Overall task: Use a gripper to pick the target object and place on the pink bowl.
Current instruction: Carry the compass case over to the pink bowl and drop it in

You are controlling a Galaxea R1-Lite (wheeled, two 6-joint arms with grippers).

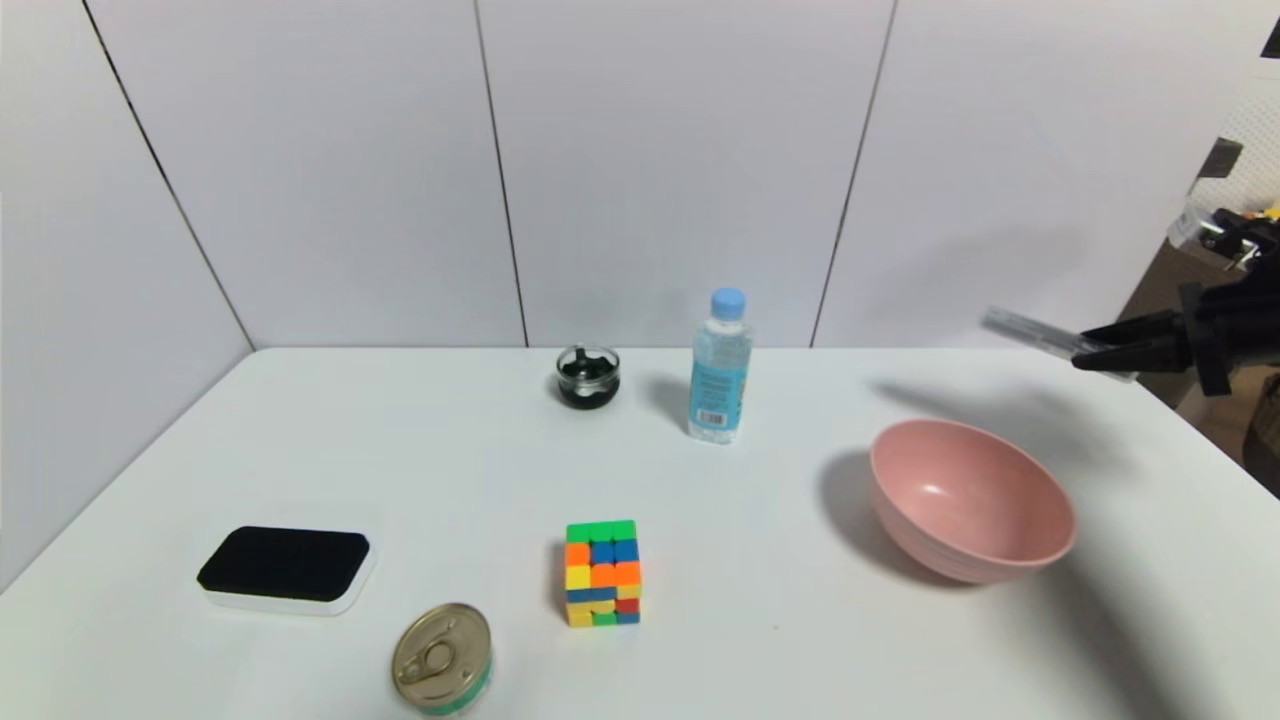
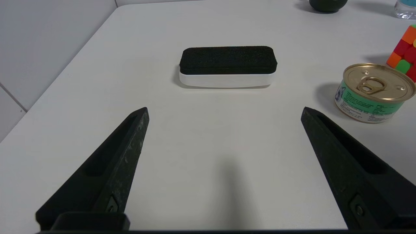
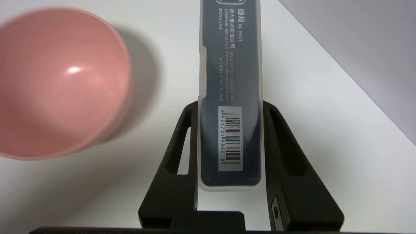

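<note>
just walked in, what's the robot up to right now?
The right gripper is shut on the dark grey case, holding it in the air to the right of the pink bowl, not yet over it. The bowl looks empty. The left gripper is open and idle above the table, facing the black-topped eraser pad. A Rubik's cube, a tin can, a water bottle and a small glass dish sit untouched.

Case (image 3: 230,81) reads "No 8601", "400-185-0555"; barcode label (image 3: 230,138) 6921734986016.
</note>
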